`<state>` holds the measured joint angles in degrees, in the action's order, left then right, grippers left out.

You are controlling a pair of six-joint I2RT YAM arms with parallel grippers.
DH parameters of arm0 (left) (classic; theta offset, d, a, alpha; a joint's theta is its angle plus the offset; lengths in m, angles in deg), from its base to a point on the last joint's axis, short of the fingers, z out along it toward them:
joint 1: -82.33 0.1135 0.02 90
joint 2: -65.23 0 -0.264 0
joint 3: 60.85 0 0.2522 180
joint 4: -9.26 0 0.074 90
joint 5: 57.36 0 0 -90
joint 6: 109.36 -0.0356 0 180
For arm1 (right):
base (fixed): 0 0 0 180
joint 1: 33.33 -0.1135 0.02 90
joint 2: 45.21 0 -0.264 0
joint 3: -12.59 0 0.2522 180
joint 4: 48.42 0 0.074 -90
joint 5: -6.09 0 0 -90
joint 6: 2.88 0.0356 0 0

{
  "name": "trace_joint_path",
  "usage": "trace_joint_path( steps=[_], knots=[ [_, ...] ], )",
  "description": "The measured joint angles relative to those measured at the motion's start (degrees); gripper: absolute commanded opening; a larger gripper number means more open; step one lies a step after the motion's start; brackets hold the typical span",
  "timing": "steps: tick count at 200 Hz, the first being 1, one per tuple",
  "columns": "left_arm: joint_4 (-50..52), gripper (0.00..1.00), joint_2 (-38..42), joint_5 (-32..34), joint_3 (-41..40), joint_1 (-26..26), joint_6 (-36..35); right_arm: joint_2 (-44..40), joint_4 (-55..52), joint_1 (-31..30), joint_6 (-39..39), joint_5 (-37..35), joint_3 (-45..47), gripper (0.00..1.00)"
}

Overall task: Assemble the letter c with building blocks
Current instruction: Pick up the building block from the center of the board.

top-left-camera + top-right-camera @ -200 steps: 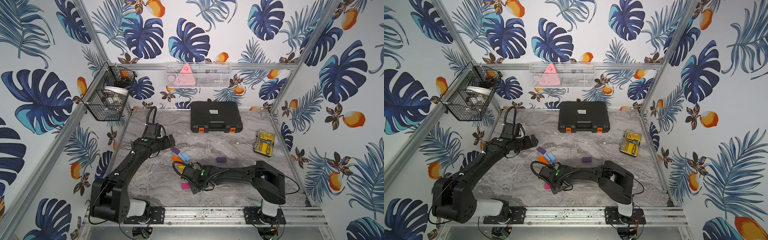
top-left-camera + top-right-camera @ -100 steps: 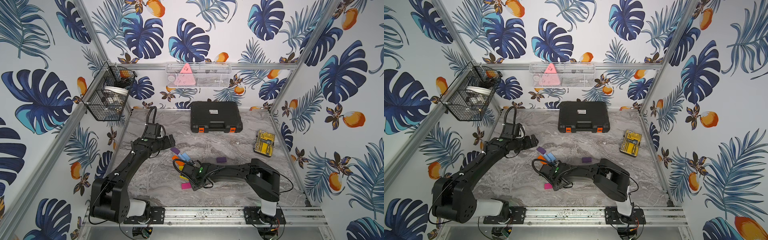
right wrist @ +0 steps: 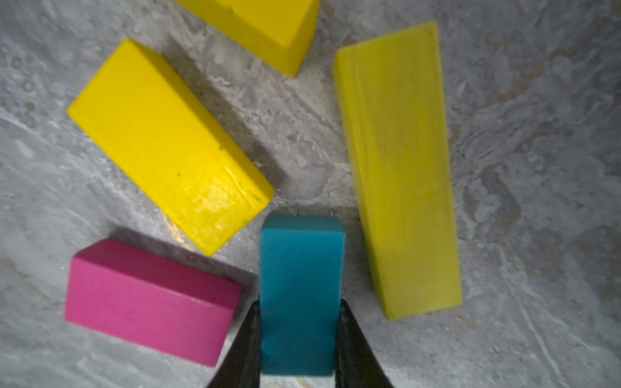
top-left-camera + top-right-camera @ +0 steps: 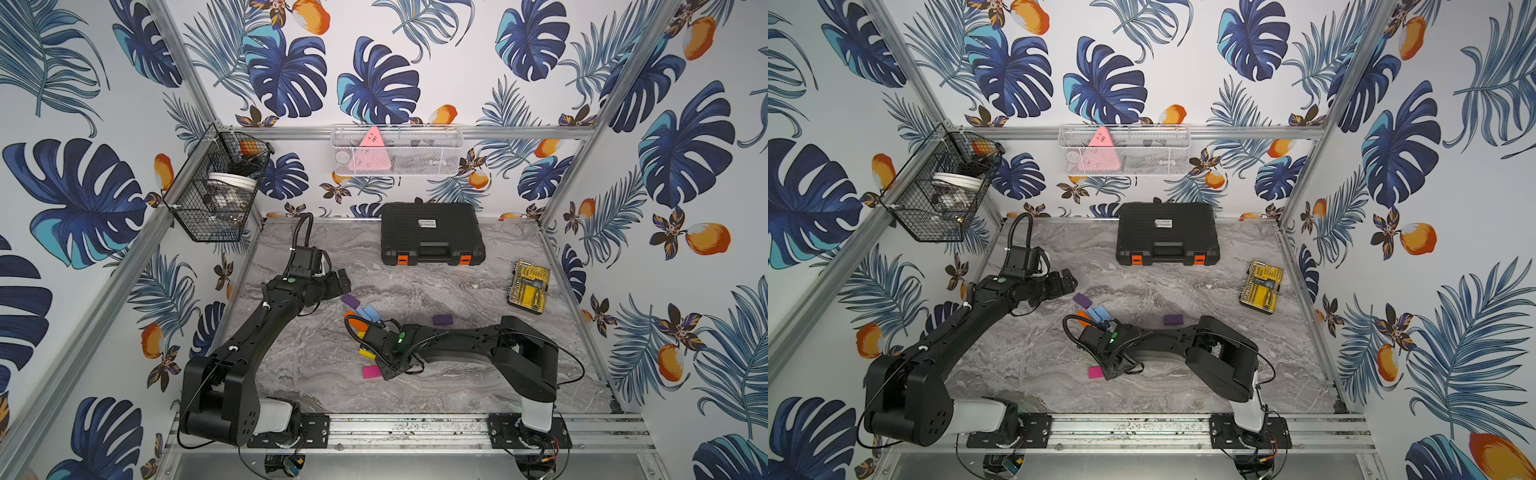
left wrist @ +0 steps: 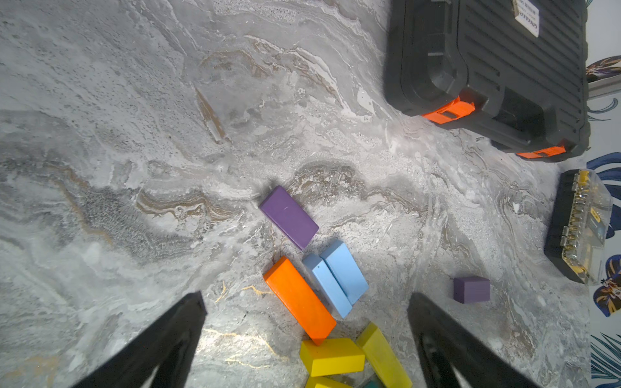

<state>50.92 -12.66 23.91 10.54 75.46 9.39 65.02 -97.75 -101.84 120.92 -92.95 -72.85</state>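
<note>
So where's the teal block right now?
The teal block is gripped by the right gripper, seen in the right wrist view, with the magenta block close on one side and the long yellow block on the other.

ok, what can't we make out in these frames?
- Teal block: hidden under the right arm in both top views.
- One yellow block: cut off by the right wrist view's edge.
- Black case label: print too small in both top views.
- Black wire basket: mesh obscures the contents in both top views.
</note>
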Motion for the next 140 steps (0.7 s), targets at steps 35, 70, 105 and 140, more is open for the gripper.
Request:
trace_joint_path(
  steps=[35, 70, 105, 140],
  knots=[
    [0.0, 0.99, -0.1, -0.2, 0.0, 0.0, 0.0, -2.4, -0.2, -0.1, -0.4, 1.6, 0.6, 0.20],
    [-0.1, 0.99, -0.3, -0.4, 0.0, 0.0, 0.2, -6.7, -0.7, -0.1, -0.4, 1.6, 1.2, 0.19],
    [-0.2, 0.99, -0.2, -1.2, -0.3, 0.0, 0.5, -11.0, -2.4, 0.7, -0.4, 0.0, 1.0, 0.19],
    [-0.5, 0.99, -0.2, -2.4, -0.3, -0.1, 1.3, -14.7, -3.0, 7.6, -0.4, -0.7, 1.8, 0.18]
  ],
)
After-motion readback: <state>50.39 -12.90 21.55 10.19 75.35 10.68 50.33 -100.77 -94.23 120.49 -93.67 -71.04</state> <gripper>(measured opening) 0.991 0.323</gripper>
